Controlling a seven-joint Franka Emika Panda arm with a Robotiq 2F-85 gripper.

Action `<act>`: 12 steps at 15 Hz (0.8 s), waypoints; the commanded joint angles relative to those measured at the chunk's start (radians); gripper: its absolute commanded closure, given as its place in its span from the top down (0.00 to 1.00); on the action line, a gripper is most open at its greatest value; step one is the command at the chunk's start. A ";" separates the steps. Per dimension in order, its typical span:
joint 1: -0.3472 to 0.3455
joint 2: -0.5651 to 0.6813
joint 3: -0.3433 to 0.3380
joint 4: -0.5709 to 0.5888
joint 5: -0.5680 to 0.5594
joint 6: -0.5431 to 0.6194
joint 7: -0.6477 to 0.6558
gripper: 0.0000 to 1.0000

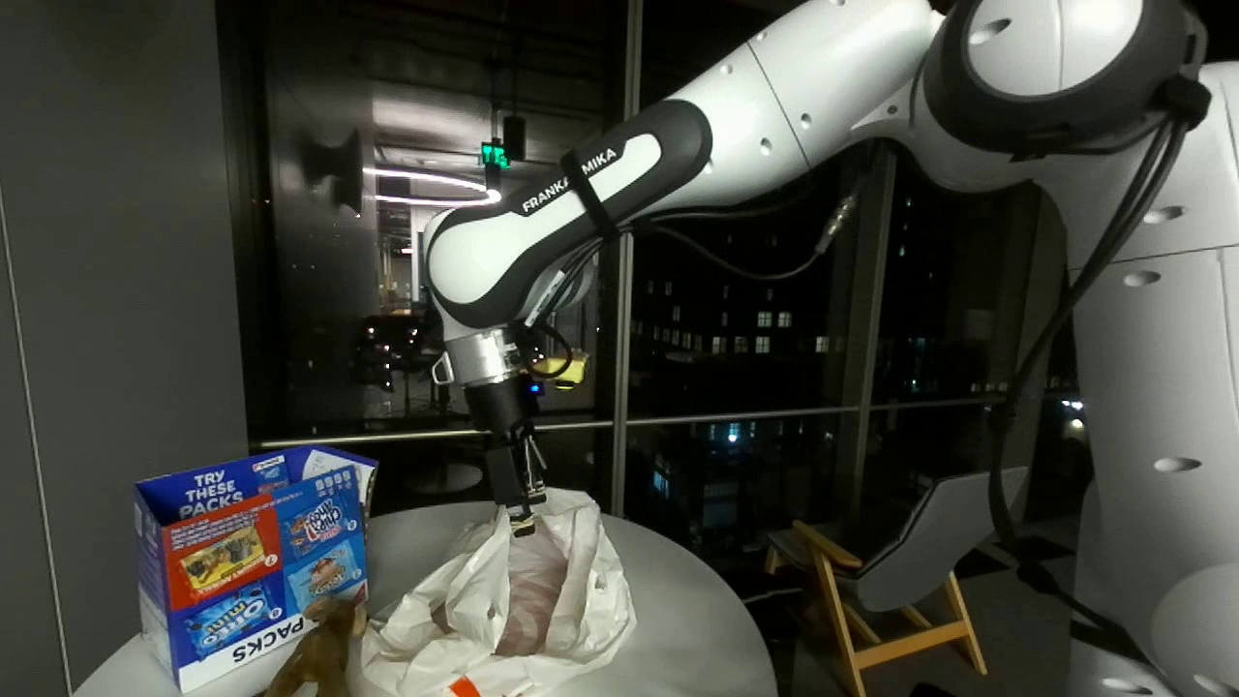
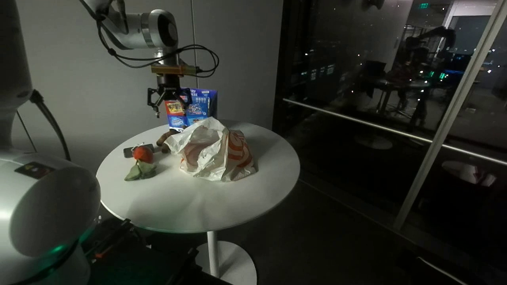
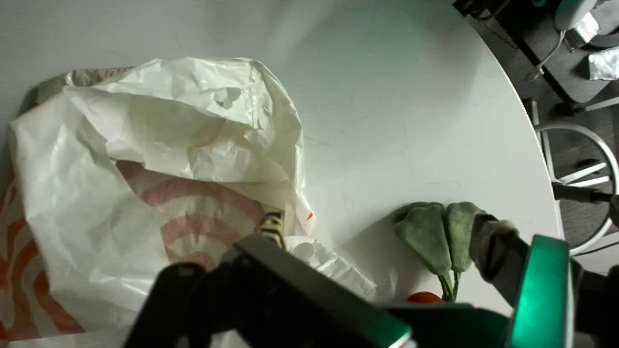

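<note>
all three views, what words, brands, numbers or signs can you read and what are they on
"FRANKA" "MIKA": robot arm, split by black strap
"TRY THESE PACKS": snack box, back panel
"CHIPS AHOY!": box front
"OREO mini": box front
"PACKS": box front, lower edge
White bag: no readable words
Too small or blurred: the box's fine print, green sign, label on the robot

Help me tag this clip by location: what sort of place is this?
Probably an office or similar shared workspace, at night: a green exit sign, lit building windows in the darkness outside and a wood-framed lounge chair point that way.
</note>
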 commanded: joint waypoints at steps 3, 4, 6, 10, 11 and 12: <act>-0.017 0.041 0.016 0.010 -0.016 0.049 -0.073 1.00; -0.016 0.073 0.019 0.027 -0.031 0.077 -0.119 1.00; -0.011 0.142 0.030 0.068 -0.058 0.162 -0.194 1.00; 0.015 0.300 0.082 0.186 -0.052 0.243 -0.320 1.00; 0.027 0.331 0.099 0.221 -0.054 0.219 -0.353 1.00; 0.039 0.354 0.114 0.252 -0.051 0.189 -0.384 1.00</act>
